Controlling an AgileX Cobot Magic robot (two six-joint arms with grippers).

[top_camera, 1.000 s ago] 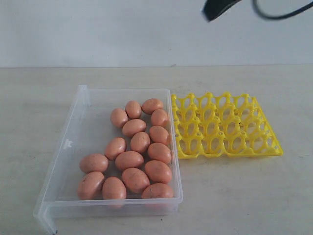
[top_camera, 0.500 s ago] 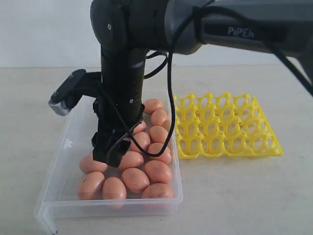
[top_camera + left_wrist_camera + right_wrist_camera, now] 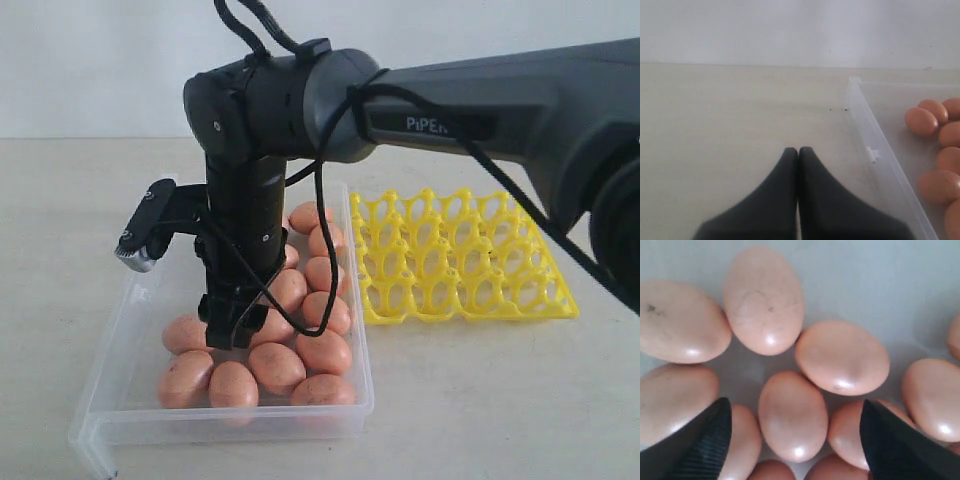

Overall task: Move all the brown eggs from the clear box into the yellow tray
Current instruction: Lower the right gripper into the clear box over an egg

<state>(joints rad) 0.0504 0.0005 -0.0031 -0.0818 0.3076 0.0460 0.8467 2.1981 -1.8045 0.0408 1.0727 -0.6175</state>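
Several brown eggs lie in the clear box on the left of the table. The yellow tray stands empty just right of the box. My right gripper reaches across and hangs low over the eggs in the box's middle. In the right wrist view that gripper is open, its fingers astride one egg without touching it. My left gripper is shut on nothing, above bare table beside the box's wall, with eggs beyond.
The right arm's dark body and its cable cross above the box and hide some eggs at the back. A small clasp sits on the box's left wall. Pale table surface lies in front of the tray.
The right arm swung in from the upper right, came down over the eggs in the box, and its jaws opened. The eggs and tray have not moved.
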